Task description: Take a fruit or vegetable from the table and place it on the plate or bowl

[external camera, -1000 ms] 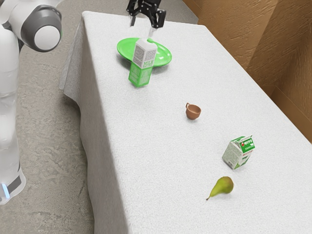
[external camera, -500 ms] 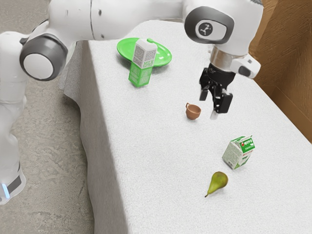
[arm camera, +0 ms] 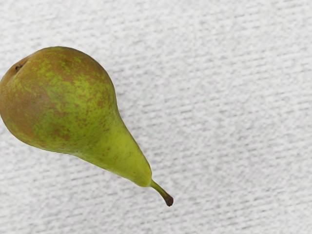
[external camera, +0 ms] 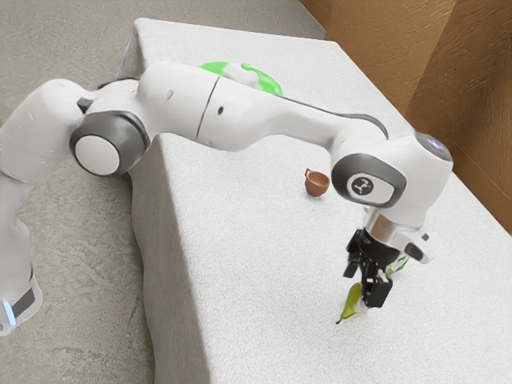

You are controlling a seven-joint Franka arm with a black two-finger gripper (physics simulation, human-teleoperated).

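Pear [arm camera: 73, 105] lies just under the end effector [external camera: 366, 290], whose fingers stand apart, gripping nothing.

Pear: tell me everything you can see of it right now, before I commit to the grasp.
The pear is whole, green-yellow with brown russet blotches and matte skin. It lies on its side on the white tablecloth. Its thick end has a dark blossom pit, and its narrow neck ends in a short brown stem. In the exterior view the open gripper hangs right over its thick end and covers part of it. Only the cloth visibly touches it.
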